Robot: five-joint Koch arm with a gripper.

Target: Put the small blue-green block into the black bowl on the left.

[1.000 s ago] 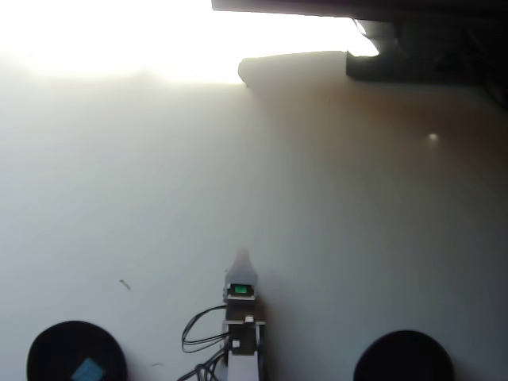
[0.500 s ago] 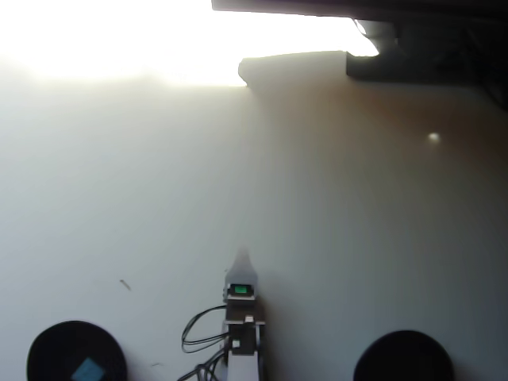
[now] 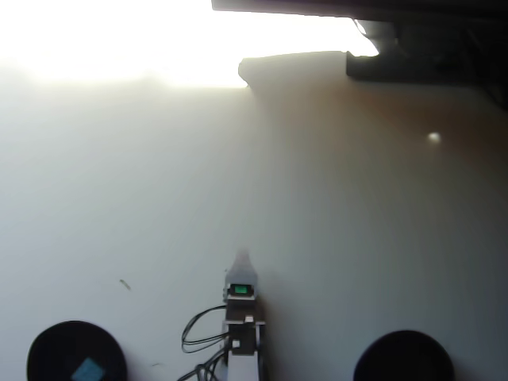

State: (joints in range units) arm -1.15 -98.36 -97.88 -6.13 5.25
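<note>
A small blue-green block (image 3: 87, 369) lies inside the black bowl (image 3: 55, 349) at the bottom left of the overhead view. My arm comes in from the bottom centre and points up the picture. The gripper (image 3: 240, 257) is over the bare white table, to the right of that bowl and well apart from it. Only one pale, blurred tip shows, so I cannot tell whether the jaws are open or shut. Nothing shows between them. A small green patch (image 3: 240, 290) sits on the arm just behind the gripper.
A second black bowl (image 3: 403, 359) stands at the bottom right. Black cables (image 3: 198, 329) loop left of the arm's base. Dark equipment (image 3: 429, 48) lines the top right edge. Strong glare washes out the top left. A small pale speck (image 3: 432, 138) lies at right.
</note>
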